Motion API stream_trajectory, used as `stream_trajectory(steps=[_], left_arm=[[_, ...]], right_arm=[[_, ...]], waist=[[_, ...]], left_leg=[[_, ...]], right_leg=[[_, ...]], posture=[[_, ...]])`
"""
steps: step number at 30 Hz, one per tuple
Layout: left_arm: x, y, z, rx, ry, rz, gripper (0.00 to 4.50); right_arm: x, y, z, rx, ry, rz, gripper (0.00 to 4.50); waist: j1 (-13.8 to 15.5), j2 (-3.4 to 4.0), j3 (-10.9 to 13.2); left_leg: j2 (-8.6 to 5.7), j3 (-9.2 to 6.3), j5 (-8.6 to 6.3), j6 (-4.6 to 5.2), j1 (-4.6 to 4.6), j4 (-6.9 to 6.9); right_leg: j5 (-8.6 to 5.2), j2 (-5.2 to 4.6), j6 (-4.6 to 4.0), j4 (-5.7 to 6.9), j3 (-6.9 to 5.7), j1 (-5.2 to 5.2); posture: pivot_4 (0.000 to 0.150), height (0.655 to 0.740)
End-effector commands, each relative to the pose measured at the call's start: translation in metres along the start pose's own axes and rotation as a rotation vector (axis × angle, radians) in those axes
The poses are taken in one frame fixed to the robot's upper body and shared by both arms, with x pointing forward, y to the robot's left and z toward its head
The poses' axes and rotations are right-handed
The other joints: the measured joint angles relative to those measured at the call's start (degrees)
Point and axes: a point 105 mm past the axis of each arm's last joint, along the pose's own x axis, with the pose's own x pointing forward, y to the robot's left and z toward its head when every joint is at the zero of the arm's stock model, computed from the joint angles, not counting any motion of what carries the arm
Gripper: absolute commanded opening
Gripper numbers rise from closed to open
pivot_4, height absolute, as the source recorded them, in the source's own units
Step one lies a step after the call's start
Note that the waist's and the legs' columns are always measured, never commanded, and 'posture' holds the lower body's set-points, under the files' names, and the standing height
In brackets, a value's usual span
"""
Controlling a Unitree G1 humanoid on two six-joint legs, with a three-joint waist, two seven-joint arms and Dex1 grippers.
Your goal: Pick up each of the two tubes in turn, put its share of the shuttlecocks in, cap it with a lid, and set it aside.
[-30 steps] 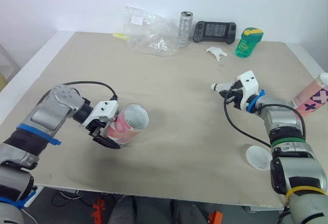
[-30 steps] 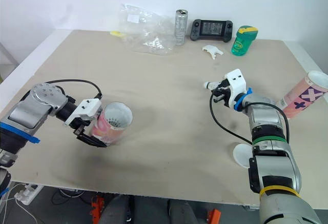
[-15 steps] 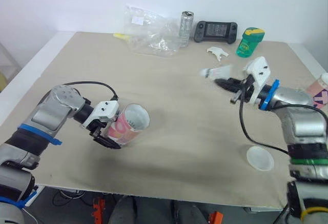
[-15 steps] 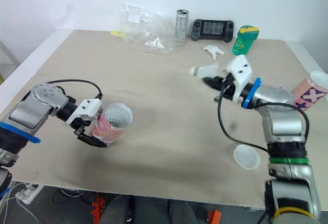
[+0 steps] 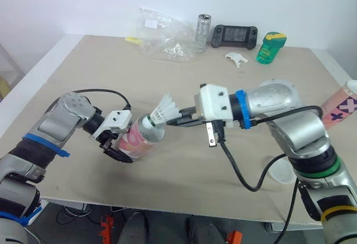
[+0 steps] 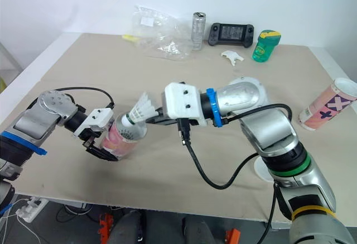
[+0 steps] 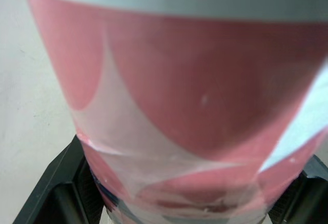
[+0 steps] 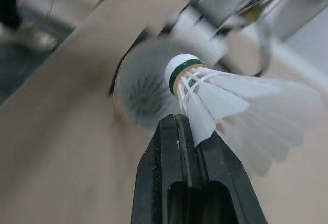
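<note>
My left gripper (image 5: 119,144) is shut on a pink and white tube (image 5: 138,137), holding it tilted with its open mouth toward the table's middle. In the left wrist view the tube (image 7: 174,106) sits close between the black fingers (image 7: 56,196). My right gripper (image 5: 170,122) is shut on a white shuttlecock (image 5: 162,111) by its feathers. The green-banded cork (image 8: 180,70) sits right at the tube's mouth (image 8: 146,88). A second pink tube (image 6: 324,110) lies at the right edge. A white lid (image 6: 260,169) rests near the front right, partly behind my right arm.
Along the far edge are a crumpled plastic bag (image 5: 162,34), a silver can (image 5: 202,31), a black game controller (image 5: 234,34) and a green bottle (image 5: 270,46). A small white object (image 5: 236,58) lies in front of the controller.
My right arm has swung left across the table, carrying the shuttlecock from the right side to the mouth of the tube. The left gripper and its tube have hardly moved.
</note>
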Motion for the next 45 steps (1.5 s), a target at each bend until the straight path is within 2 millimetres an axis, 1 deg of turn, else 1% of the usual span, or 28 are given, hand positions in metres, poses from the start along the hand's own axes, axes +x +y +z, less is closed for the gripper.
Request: stream_trajectory(steps=[1, 3, 4, 5, 6, 7, 10, 11, 13, 14, 18, 20, 22, 23, 24, 26, 27, 28, 29, 32, 34, 39, 40, 43, 45], left_arm=[[-0.002, -0.002, 0.002, 0.010, 0.010, 0.001, 3.62], [-0.003, -0.002, 0.002, 0.006, 0.011, 0.005, 3.62], [-0.004, -0.002, 0.001, 0.003, 0.010, 0.007, 3.62], [-0.004, -0.002, 0.001, 0.002, 0.010, 0.008, 3.62], [-0.004, -0.002, 0.001, 0.000, 0.011, 0.008, 3.62], [-0.004, -0.003, 0.001, 0.000, 0.011, 0.008, 3.62], [-0.004, -0.003, 0.001, 0.000, 0.011, 0.007, 3.62], [-0.004, -0.002, 0.001, 0.001, 0.010, 0.008, 3.62], [-0.004, -0.002, 0.002, 0.002, 0.007, 0.009, 3.62], [-0.004, -0.002, 0.003, 0.002, 0.006, 0.009, 3.62], [-0.003, -0.001, 0.003, 0.002, 0.006, 0.008, 3.62], [-0.003, -0.002, 0.003, 0.001, 0.004, 0.007, 3.62], [-0.003, -0.001, 0.002, 0.002, 0.005, 0.008, 3.62], [-0.003, -0.001, 0.002, 0.002, 0.005, 0.008, 3.62], [-0.003, -0.001, 0.002, 0.002, 0.005, 0.009, 3.62], [-0.003, -0.001, 0.002, 0.002, 0.006, 0.010, 3.62], [-0.003, 0.000, 0.001, 0.003, 0.006, 0.010, 3.62], [-0.003, 0.000, 0.001, 0.003, 0.006, 0.010, 3.62], [-0.003, 0.000, 0.001, 0.004, 0.006, 0.011, 3.62], [-0.002, 0.001, 0.002, 0.006, 0.003, 0.011, 3.62], [-0.002, 0.000, 0.003, 0.007, 0.000, 0.009, 3.62], [-0.002, -0.001, 0.002, 0.003, -0.001, 0.013, 3.62], [-0.002, -0.001, 0.001, 0.001, -0.002, 0.015, 3.62], [-0.002, -0.003, 0.001, -0.002, -0.006, 0.017, 3.62], [-0.002, -0.003, 0.001, -0.003, -0.006, 0.018, 3.62]], right_arm=[[0.002, -0.005, -0.002, -0.087, 0.068, 0.029, 0.02], [0.001, -0.007, -0.002, -0.098, 0.070, 0.031, 0.02], [0.001, -0.011, 0.001, -0.099, 0.057, 0.022, 0.02], [0.002, -0.017, 0.005, -0.092, 0.039, 0.007, 0.32], [0.004, -0.020, 0.008, -0.069, 0.023, 0.010, 0.66], [0.004, -0.017, 0.012, -0.056, 0.004, 0.047, 1.02], [0.002, -0.007, 0.021, -0.019, -0.050, 0.124, 2.53], [0.000, -0.007, 0.026, 0.003, -0.078, 0.133, 2.91], [-0.006, -0.006, 0.031, 0.024, -0.115, 0.142, 3.91], [-0.008, -0.007, 0.032, 0.033, -0.120, 0.141, 4.33], [-0.018, -0.009, 0.024, 0.061, -0.091, 0.109, 4.33], [-0.026, -0.020, 0.020, 0.068, -0.097, 0.028, 4.33], [-0.034, -0.033, 0.026, 0.124, -0.173, -0.045, 4.33], [-0.035, -0.035, 0.027, 0.138, -0.189, -0.059, 4.33], [-0.035, -0.034, 0.025, 0.154, -0.185, -0.051, 4.11], [-0.029, -0.021, 0.017, 0.128, -0.128, 0.008, 3.54], [-0.025, -0.015, 0.014, 0.106, -0.102, 0.042, 3.13], [-0.021, -0.011, 0.013, 0.086, -0.084, 0.063, 2.86], [-0.018, -0.012, 0.013, 0.081, -0.079, 0.068, 2.44], [-0.008, -0.018, 0.012, 0.065, -0.065, 0.070, 1.51], [0.002, -0.022, 0.008, 0.036, -0.015, 0.088, 0.95], [0.020, -0.019, -0.002, -0.037, 0.074, 0.191, 0.95], [0.026, -0.020, -0.004, -0.061, 0.096, 0.207, 0.95], [0.043, -0.021, -0.006, -0.102, 0.123, 0.258, 0.95], [0.049, -0.025, -0.004, -0.113, 0.123, 0.268, 0.95]], waist=[[0.0, 0.00, 0.0], [0.0, 0.00, 0.0], [0.0, 0.00, 0.0], [0.0, 0.00, 0.0], [-0.1, -0.01, 0.0], [-0.1, -0.01, 0.0], [0.0, -0.02, 0.0], [0.0, -0.01, 0.0], [-0.1, -0.01, 0.0], [-0.1, -0.01, 0.0], [-0.1, -0.01, 0.0], [-0.1, -0.02, 0.0], [-0.1, -0.02, 0.0], [-0.1, -0.02, 0.0], [-0.1, -0.02, 0.0], [-0.1, -0.01, 0.0], [-0.1, -0.02, 0.0], [0.0, -0.01, 0.0], [-0.1, -0.01, 0.0], [-0.1, -0.01, 0.0], [-0.1, -0.01, 0.0], [0.0, -0.01, 0.0], [-0.1, -0.01, 0.0], [-0.2, -0.01, 0.0], [-0.2, -0.01, 0.0]], left_leg=[[0.00, -0.01, 0.00, 0.00, 0.00, -0.02], [0.00, -0.01, 0.00, 0.00, 0.00, -0.05], [0.00, -0.01, 0.00, 0.00, 0.00, -0.07], [0.00, -0.02, 0.00, 0.00, 0.00, -0.07], [0.00, -0.02, 0.00, 0.00, 0.00, -0.06], [0.00, -0.02, 0.00, 0.00, 0.00, -0.05], [0.03, -0.11, 0.00, 0.00, 0.00, -0.04], [0.03, -0.12, 0.00, 0.00, 0.00, -0.04], [0.02, -0.11, 0.00, 0.00, -0.01, -0.05], [0.02, -0.12, 0.00, 0.00, -0.01, -0.06], [0.02, -0.13, 0.00, 0.00, -0.01, -0.06], [0.02, -0.12, 0.00, 0.00, -0.01, -0.05], [0.02, -0.11, 0.00, 0.00, -0.01, -0.05], [0.03, -0.11, 0.00, 0.00, -0.01, -0.05], [0.03, -0.11, 0.00, 0.00, -0.01, -0.05], [0.02, -0.12, 0.00, 0.00, -0.01, -0.06], [0.01, -0.12, 0.00, 0.00, -0.01, -0.06], [0.01, -0.12, 0.00, 0.00, -0.01, -0.07], [0.00, -0.12, 0.00, 0.00, -0.01, -0.07], [0.01, -0.12, 0.00, 0.00, -0.01, -0.07], [0.03, -0.12, 0.00, 0.00, -0.01, -0.06], [0.02, -0.07, 0.00, 0.00, -0.02, 0.01], [0.01, -0.07, 0.00, 0.00, -0.02, -0.01], [0.07, -0.08, 0.00, 0.00, 0.00, -0.04], [0.26, -0.10, 0.00, 0.00, 0.04, -0.05]], right_leg=[[-0.01, 0.01, -0.02, 0.02, -0.01, -0.02], [-0.06, 0.02, -0.11, 0.12, -0.01, -0.06], [-0.07, 0.02, -0.14, 0.15, -0.01, -0.07], [-0.09, 0.04, -0.16, 0.20, -0.01, -0.08], [-0.11, 0.04, -0.20, 0.29, -0.01, -0.11], [-0.13, 0.03, -0.23, 0.40, 0.00, -0.16], [-0.17, 0.11, -0.31, 0.48, -0.03, -0.18], [-0.17, 0.11, -0.33, 0.48, -0.03, -0.17], [-0.14, 0.10, -0.40, 0.48, -0.02, -0.17], [-0.14, 0.10, -0.42, 0.48, -0.02, -0.17], [-0.15, 0.10, -0.41, 0.48, -0.03, -0.17], [-0.15, 0.10, -0.39, 0.49, -0.03, -0.18], [-0.18, 0.10, -0.34, 0.48, -0.03, -0.18], [-0.17, 0.11, -0.35, 0.49, -0.03, -0.18], [-0.17, 0.11, -0.35, 0.49, -0.03, -0.19], [-0.16, 0.11, -0.40, 0.49, -0.03, -0.17], [-0.16, 0.10, -0.40, 0.49, -0.03, -0.17], [-0.16, 0.10, -0.41, 0.49, -0.03, -0.17], [-0.19, 0.10, -0.38, 0.49, -0.03, -0.18], [-0.28, 0.11, -0.21, 0.49, -0.03, -0.20], [-0.27, 0.12, -0.20, 0.50, -0.03, -0.21], [-0.26, 0.08, -0.17, 0.50, -0.03, -0.20], [-0.26, 0.08, -0.18, 0.50, -0.03, -0.21], [-0.26, 0.14, -0.21, 0.51, -0.03, -0.23], [-0.21, 0.34, -0.31, 0.52, -0.04, -0.23]], posture=[[0.150, 0.7394], [0.150, 0.7394], [0.150, 0.7394], [0.150, 0.7394], [0.150, 0.7394], [0.150, 0.7394], [0.150, 0.7394], [0.150, 0.7394], [0.150, 0.7394], [0.150, 0.7394], [0.150, 0.7394], [0.150, 0.7394], [0.150, 0.7394], [0.150, 0.7394], [0.150, 0.7394], [0.150, 0.7394], [0.150, 0.7394], [0.150, 0.7394], [0.150, 0.7394], [0.150, 0.7394], [0.150, 0.7394], [0.150, 0.7394], [0.150, 0.7394], [0.150, 0.7394], [0.150, 0.7394]])
